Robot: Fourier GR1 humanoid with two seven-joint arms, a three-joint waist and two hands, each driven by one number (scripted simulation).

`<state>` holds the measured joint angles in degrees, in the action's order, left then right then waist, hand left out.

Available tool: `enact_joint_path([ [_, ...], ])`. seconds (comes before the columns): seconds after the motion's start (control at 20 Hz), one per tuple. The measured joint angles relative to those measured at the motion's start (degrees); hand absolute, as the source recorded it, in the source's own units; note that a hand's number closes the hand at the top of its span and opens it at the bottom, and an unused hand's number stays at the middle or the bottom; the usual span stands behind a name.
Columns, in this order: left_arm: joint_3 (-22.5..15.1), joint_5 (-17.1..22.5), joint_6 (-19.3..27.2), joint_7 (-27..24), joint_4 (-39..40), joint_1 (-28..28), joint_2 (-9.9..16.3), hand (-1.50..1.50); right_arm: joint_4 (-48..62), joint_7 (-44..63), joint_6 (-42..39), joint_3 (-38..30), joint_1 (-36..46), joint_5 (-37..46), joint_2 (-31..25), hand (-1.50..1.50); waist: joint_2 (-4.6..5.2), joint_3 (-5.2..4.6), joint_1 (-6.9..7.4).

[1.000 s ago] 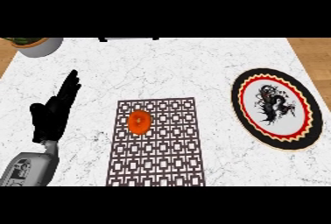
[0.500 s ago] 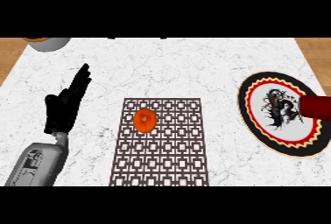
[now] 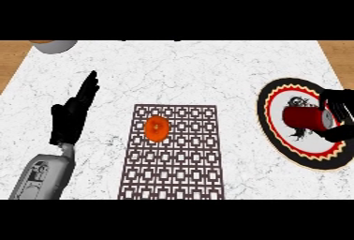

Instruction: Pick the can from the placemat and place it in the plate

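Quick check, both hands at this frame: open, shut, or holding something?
Left hand: open, fingers straight, holding nothing.
Right hand: curled round the red can, over the plate.

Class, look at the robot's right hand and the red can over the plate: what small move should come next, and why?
Probably lower the can a little and open the fingers. The black right hand is curled round the red cylindrical can, which lies on its side over the round red-and-black rimmed plate. Whether it already touches the plate cannot be told, so a short descent before release seems safest.

White marble counter (image 3: 207, 70), wooden floor (image 3: 14, 51) beyond
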<state>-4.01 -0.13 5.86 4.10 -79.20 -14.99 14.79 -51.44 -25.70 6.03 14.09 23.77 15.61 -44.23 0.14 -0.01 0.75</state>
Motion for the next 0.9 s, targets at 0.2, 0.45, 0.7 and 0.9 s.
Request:
enact_joint_path([
  [0.2, 0.22, -0.23, -0.19, 1.37, -0.32, -1.28, -0.38, 0.00, 7.10, 1.33, -1.98, -0.08, 4.05, 1.10, 4.75, -1.50, -0.11, -0.24, 0.24],
  [0.45, 0.72, -0.71, -0.46, 0.90, 0.06, -1.34, -0.68, 0.00, 13.17, -0.81, -2.43, -1.95, 7.12, 1.19, 9.11, -1.50, -0.57, -0.85, 0.16],
  [0.7, 0.47, -0.83, -0.61, 1.36, -1.68, -0.05, -1.06, 0.00, 14.98, -4.73, -6.50, -6.73, 7.88, -4.40, 11.43, -1.50, -0.68, -0.75, 0.05],
  [0.9, 0.88, -1.12, -0.48, 1.24, -2.02, 0.49, -0.91, 0.00, 16.88, -6.58, -10.63, -12.79, 7.85, -10.82, 10.83, -1.50, -0.29, -0.23, -0.31],
])
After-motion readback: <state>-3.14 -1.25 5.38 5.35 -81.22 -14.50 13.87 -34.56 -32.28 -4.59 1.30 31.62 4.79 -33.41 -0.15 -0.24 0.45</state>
